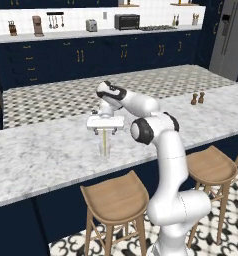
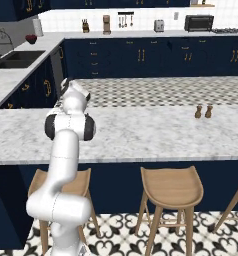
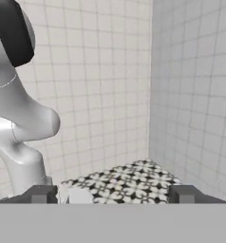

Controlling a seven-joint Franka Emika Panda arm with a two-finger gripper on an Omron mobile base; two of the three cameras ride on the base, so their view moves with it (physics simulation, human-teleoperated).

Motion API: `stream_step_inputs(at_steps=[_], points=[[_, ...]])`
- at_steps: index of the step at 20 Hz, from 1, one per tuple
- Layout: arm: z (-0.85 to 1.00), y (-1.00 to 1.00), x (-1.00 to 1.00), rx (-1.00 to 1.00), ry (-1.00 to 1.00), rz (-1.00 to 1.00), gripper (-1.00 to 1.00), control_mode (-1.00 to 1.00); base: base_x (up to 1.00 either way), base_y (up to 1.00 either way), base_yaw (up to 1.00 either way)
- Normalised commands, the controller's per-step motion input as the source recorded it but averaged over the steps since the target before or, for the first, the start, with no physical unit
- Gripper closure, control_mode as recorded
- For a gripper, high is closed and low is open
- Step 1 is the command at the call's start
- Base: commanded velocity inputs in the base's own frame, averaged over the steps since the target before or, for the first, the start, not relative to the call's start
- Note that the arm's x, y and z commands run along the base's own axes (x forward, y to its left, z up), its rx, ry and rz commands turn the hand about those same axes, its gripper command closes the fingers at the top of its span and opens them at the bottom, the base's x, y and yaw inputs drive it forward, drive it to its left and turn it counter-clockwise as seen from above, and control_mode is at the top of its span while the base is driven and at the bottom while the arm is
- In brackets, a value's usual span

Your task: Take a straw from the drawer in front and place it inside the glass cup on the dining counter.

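On the marble dining counter [image 1: 41, 155] stands the clear glass cup [image 1: 104, 151], close to the counter's near edge. The pale-yellow straw [image 1: 104, 141] stands upright inside it, its top reaching up between my fingers. My gripper [image 1: 105, 132] hangs straight above the cup, pointing down. Its jaws stand apart on either side of the straw and do not grip it. The hand view also has the gripper [image 3: 112, 195] open, the two dark tips set wide with nothing between them. The drawer is out of view.
Two brown shakers [image 1: 197, 98] stand further right on the counter. Wooden stools [image 1: 114, 196] [image 1: 211, 165] line the near side below it. Across the tiled aisle a worktop carries a toaster [image 1: 91, 25] and a microwave [image 1: 126, 21]. A sink [image 2: 18, 57] lies at the left.
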Motion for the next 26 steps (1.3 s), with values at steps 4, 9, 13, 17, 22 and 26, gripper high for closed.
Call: stream_step_inputs(at_steps=[4,9,13,17,22,26], points=[[0.68,-0.01,-0.54,0.00,-0.44,0.00,-1.00,-1.00,0.00,0.00,0.00],[0.60,-0.07,-0.70,-0.01,-0.53,0.00,-1.00,-1.00,0.00,0.00,0.00],[0.30,-0.24,-0.88,-0.06,-0.55,0.00,-1.00,-1.00,0.00,0.00,0.00],[0.13,-0.40,-0.91,-0.03,-0.50,0.00,-1.00,-1.00,0.00,0.00,0.00],[0.06,-0.41,-0.79,0.00,-0.39,0.00,-1.00,-1.00,0.00,0.00,0.00],[0.01,-0.29,-0.80,0.00,-0.32,0.00,-1.00,-1.00,0.00,0.00,0.00]])
